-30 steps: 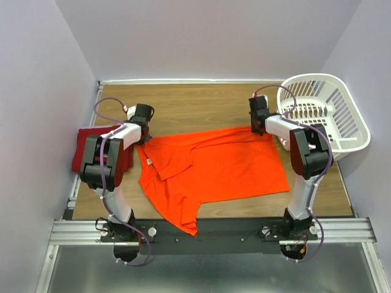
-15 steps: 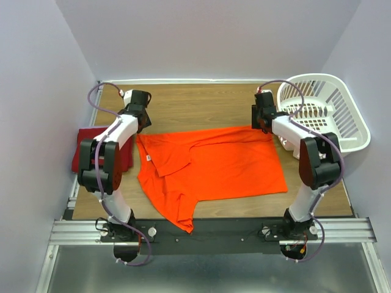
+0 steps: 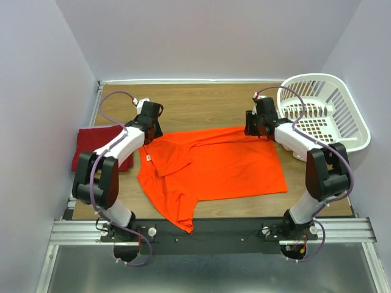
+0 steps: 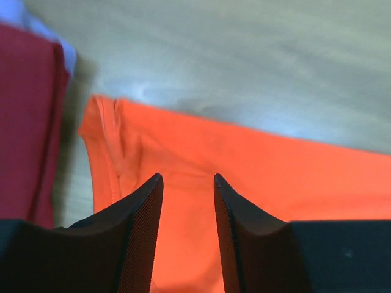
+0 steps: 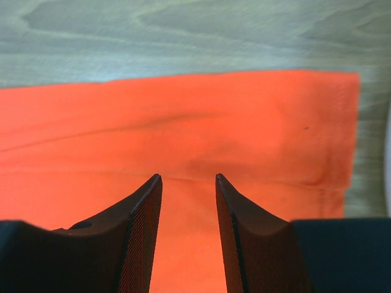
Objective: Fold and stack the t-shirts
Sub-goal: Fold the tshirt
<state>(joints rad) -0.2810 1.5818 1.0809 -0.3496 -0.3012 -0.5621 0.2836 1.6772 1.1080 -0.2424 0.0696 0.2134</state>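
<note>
Standing around: a white lattice basket (image 3: 353, 119) sat at the far right corner of the worktop (image 3: 195, 101), close beside the right arm (image 3: 305, 143).
Orange t-shirt (image 3: 214, 165): it lay spread across the middle of the worktop, one sleeve turned inward, and its near left part hung over the near edge.
Crimson t-shirt (image 3: 85, 146): it lay folded at the left edge, apart from the orange one.
Hidden: the left arm (image 3: 116, 146) covered part of the crimson t-shirt. The left wrist view was soft, but the fingertips of both hands were clear of the cloth.
Left pincer (image 4: 187, 178): its fingers were spread by a narrow gap and held nothing, poised over the orange t-shirt's far left corner.
Right pincer (image 5: 187, 178): it was parted by the same narrow gap, empty, and poised over the orange t-shirt near its far right corner.
</note>
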